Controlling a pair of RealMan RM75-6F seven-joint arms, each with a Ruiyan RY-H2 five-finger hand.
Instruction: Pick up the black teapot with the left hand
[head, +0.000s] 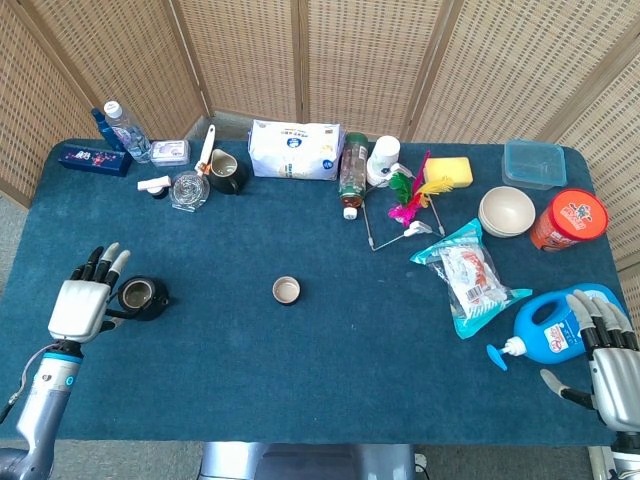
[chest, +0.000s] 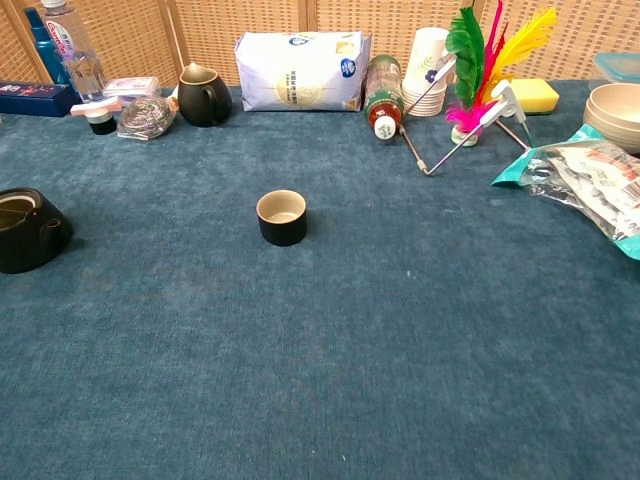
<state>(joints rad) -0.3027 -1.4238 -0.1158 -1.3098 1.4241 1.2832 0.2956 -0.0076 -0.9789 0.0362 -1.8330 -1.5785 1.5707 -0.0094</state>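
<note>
The black teapot (head: 143, 297) sits lidless on the blue table at the left; the chest view shows the teapot (chest: 28, 231) at its left edge. My left hand (head: 85, 299) is right beside the pot on its left, fingers spread and pointing away, covering the pot's handle; I cannot tell whether it touches the pot. It holds nothing. My right hand (head: 612, 358) hangs at the table's front right corner, fingers extended and empty. Neither hand shows in the chest view.
A small black cup (head: 287, 290) stands mid-table. Along the back are a water bottle (head: 126, 131), a dark pitcher (head: 226, 170), a white bag (head: 295, 149) and a feather toy (head: 412, 190). A snack bag (head: 470, 276), a blue detergent bottle (head: 550, 328), a bowl (head: 506, 211) occupy the right.
</note>
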